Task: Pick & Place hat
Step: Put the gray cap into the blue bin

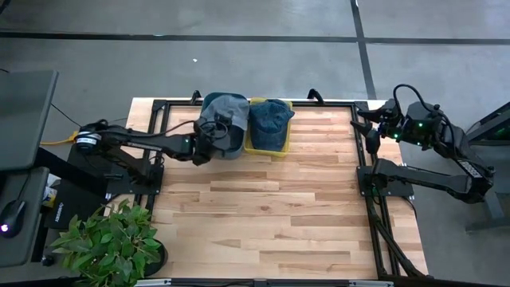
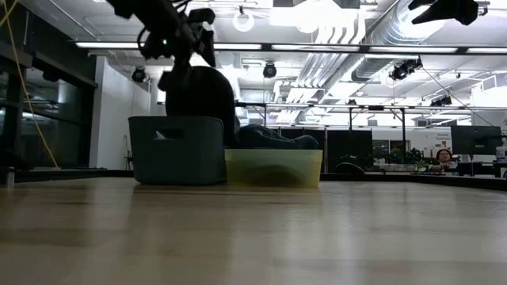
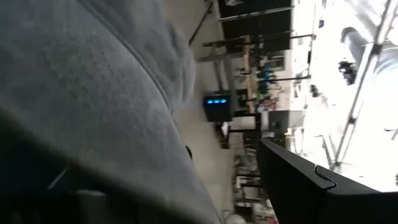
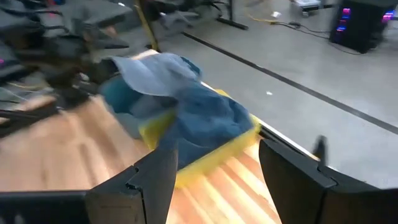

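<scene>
A grey hat (image 1: 225,112) (image 2: 202,95) hangs over a dark grey bin (image 2: 176,150) at the table's far edge. Its cloth (image 3: 93,93) fills much of the left wrist view. My left gripper (image 1: 205,147) (image 2: 186,39) is at the hat's near-left side and is part open. Right of the grey bin, a blue hat (image 1: 269,119) (image 2: 277,138) (image 4: 205,121) lies in a yellow bin (image 1: 275,149) (image 2: 273,168) (image 4: 230,149). My right gripper (image 1: 371,137) (image 4: 217,180) waits open, raised at the table's far right corner. My left gripper is by the grey hat at its near-left side (image 1: 213,135), reaching in from the table's left. One finger shows clear of the cloth in the wrist view. The hat hangs below the gripper, its lower part (image 2: 226,131) down behind the grey bin's wall.
The two bins stand side by side against the far edge. The bare wooden table top (image 1: 263,215) stretches toward the near edge. A potted plant (image 1: 107,239) stands at the near left corner. Black frame rails (image 1: 366,191) run along the table's sides.
</scene>
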Robot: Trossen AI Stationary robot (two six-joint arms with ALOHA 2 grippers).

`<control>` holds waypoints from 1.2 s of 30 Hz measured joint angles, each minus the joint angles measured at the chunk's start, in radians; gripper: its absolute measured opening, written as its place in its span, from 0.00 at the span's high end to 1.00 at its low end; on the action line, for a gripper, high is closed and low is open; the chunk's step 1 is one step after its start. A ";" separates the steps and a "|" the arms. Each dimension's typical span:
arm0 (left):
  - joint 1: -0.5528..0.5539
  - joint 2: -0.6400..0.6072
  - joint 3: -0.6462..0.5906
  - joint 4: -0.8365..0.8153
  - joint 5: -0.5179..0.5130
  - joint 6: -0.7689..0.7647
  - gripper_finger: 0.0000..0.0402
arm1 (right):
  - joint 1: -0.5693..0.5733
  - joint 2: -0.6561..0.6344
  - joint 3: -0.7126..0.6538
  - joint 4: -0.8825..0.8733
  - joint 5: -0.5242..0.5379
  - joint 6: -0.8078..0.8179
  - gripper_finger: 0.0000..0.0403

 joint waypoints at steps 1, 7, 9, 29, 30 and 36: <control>0.000 -0.007 0.020 -0.058 0.008 -0.019 0.44 | 0.000 0.000 0.000 0.006 -0.014 0.004 0.45; 0.000 -0.013 0.121 -0.448 0.071 -0.200 0.44 | 0.001 0.081 0.000 0.166 -0.182 0.024 0.45; 0.000 -0.016 0.133 -0.527 0.101 -0.265 0.44 | 0.001 0.140 0.000 0.233 -0.242 0.009 0.45; 0.000 -0.032 0.137 -0.749 0.168 -0.424 0.44 | 0.044 0.816 0.000 0.859 -0.529 -0.019 0.45; 0.000 -0.040 0.137 -0.760 0.171 -0.424 0.44 | 0.050 0.836 0.000 0.873 -0.530 -0.019 0.45; 0.000 -0.092 0.134 -0.853 0.157 -0.421 0.44 | 0.075 0.913 0.000 0.913 -0.553 -0.019 0.45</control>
